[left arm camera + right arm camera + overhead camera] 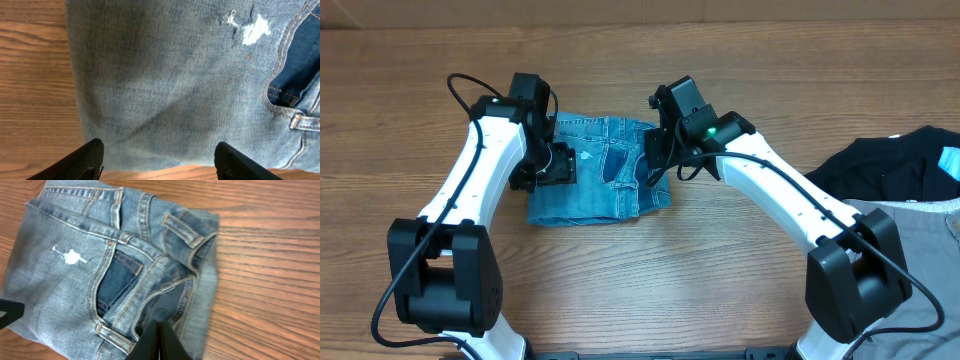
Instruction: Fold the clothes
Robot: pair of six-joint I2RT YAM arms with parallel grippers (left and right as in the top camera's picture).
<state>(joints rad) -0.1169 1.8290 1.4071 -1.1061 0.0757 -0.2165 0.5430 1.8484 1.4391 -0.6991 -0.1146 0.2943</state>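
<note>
Lying folded into a compact rectangle, the jeans (605,170) sit around the middle of the table. Left gripper (159,149) hovers over their left part, jaws wide apart, holding nothing. Right gripper (157,332) is closed tight at the waistband; whether it pinches denim is unclear.

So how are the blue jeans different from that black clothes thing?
The jeans are light blue; the black garment is black. The jeans are folded into a flat, tidy rectangle; the black garment lies loose and rumpled. The jeans sit in the middle of the wooden table; the black garment is off at the side, partly out of the picture. Both are clothes resting on that table.
</note>
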